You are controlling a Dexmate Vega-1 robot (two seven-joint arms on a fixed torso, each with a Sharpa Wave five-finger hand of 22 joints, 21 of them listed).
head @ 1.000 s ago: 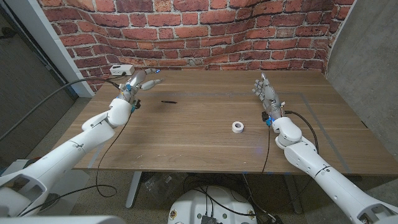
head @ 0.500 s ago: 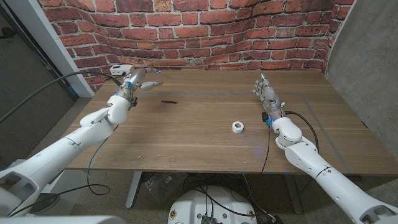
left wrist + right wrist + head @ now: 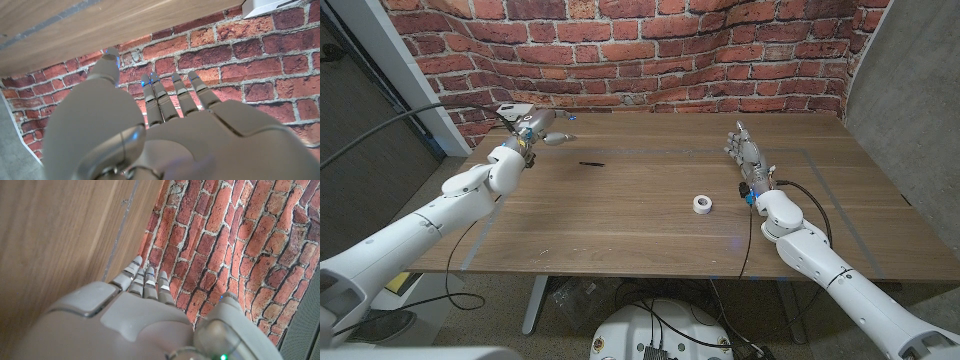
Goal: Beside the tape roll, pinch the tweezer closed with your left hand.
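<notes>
Both my hands empty, fingers extended.
My left hand (image 3: 538, 127) is far left; tweezer (image 3: 591, 162) lies right of it, tape (image 3: 702, 204) well apart, near my right hand (image 3: 745, 152).

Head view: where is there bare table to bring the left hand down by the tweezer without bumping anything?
The wood is bare all around the tweezer: between it and the left hand at the far left corner, and across the wide stretch to the tape roll. The near half of the table is bare too. The right hand stands beyond the roll.
</notes>
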